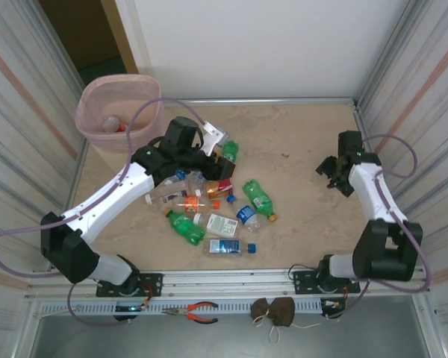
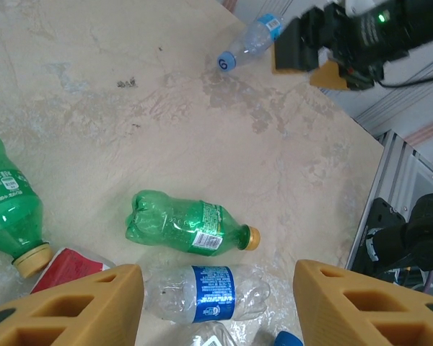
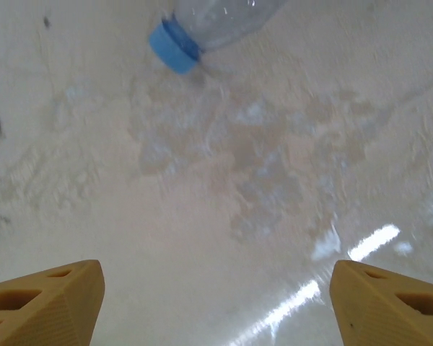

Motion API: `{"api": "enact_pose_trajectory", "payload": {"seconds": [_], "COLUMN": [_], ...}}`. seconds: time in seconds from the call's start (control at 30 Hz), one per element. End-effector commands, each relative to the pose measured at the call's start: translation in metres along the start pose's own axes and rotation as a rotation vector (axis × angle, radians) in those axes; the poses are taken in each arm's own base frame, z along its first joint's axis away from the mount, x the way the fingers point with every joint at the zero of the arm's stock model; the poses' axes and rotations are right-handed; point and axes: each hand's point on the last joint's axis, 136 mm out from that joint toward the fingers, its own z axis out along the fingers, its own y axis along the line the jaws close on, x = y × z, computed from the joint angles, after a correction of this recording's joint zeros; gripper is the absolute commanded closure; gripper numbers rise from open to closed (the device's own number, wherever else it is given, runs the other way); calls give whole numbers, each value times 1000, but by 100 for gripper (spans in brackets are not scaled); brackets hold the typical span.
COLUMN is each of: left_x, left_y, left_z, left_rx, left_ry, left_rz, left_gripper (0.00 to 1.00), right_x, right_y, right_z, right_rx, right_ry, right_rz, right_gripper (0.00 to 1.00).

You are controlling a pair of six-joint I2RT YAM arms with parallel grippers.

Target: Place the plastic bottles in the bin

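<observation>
Top external: plastic bottles heaped mid table, bin in far-left corner. Left gripper part open, empty, over clear blue-label bottle, likely lining up a grab. Right gripper wide open, empty, facing stray blue-capped bottle

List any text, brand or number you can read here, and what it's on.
"6" or "9", cannot tell which: white mark on the blue cap of the far clear bottle.
White lettering on the blue label of the near clear bottle: too blurred.
Label print on the middle green bottle: too small.
Label print on the left green bottle: too small.
Top view: bottle labels too small.
</observation>
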Motion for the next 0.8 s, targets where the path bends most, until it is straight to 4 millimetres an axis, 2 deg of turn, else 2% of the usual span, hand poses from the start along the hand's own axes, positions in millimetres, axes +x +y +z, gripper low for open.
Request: {"api": "enact_pose_trajectory", "payload": {"seconds": [0.0, 0.17, 0.5, 0.63, 0.77], "left_x": [0, -1, -3, -3, -4], "left_y": [-5, -3, 2, 3, 3], "left_z": [-2, 2, 9, 12, 13], "left_rx": [21, 39, 68, 75, 80], "left_ry": [-13, -20, -14, -11, -7], "left_rz": [13, 5, -10, -12, -21], "left_gripper": [43, 43, 43, 42, 42], "right_x": [-46, -89, -117, -134, -152], "right_y": [12, 17, -6, 9, 22], "right_z": [3, 28, 85, 106, 116], "right_rx": [-27, 29, 48, -44, -69], "right_ry": [-62, -66, -10, 2, 2], "right_rz": [44, 65, 241, 251, 241], "right_gripper": [16, 3, 1, 1, 1]}}
